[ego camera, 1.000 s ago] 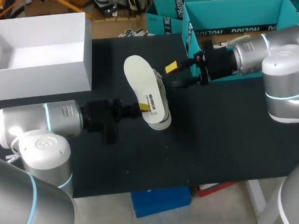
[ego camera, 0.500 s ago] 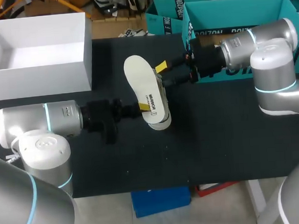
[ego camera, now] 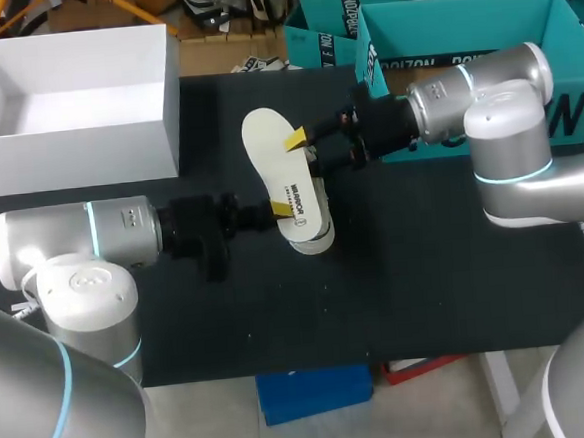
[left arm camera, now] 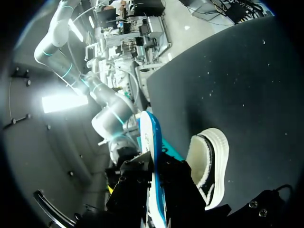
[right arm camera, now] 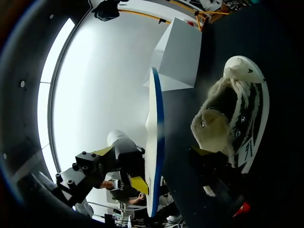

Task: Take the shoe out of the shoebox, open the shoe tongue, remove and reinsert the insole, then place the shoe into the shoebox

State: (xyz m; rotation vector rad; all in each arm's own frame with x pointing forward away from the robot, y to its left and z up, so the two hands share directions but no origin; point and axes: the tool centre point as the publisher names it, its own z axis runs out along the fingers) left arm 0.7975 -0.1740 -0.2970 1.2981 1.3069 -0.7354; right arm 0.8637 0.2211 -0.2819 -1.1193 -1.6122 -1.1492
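Left gripper (ego camera: 281, 209) is clamped on the near end of the insole (ego camera: 272, 150), holding it over the shoe (ego camera: 317, 239). The shoe lies on the table (ego camera: 426, 270) near the middle, just under the insole. My right gripper (ego camera: 309, 152) sits at the shoe's far right side, fingers apart and gripping nothing I can see. I think a nudge from those fingers could twist the insole in my hold. It could also shove the loose shoe, so the insole would miss the opening.
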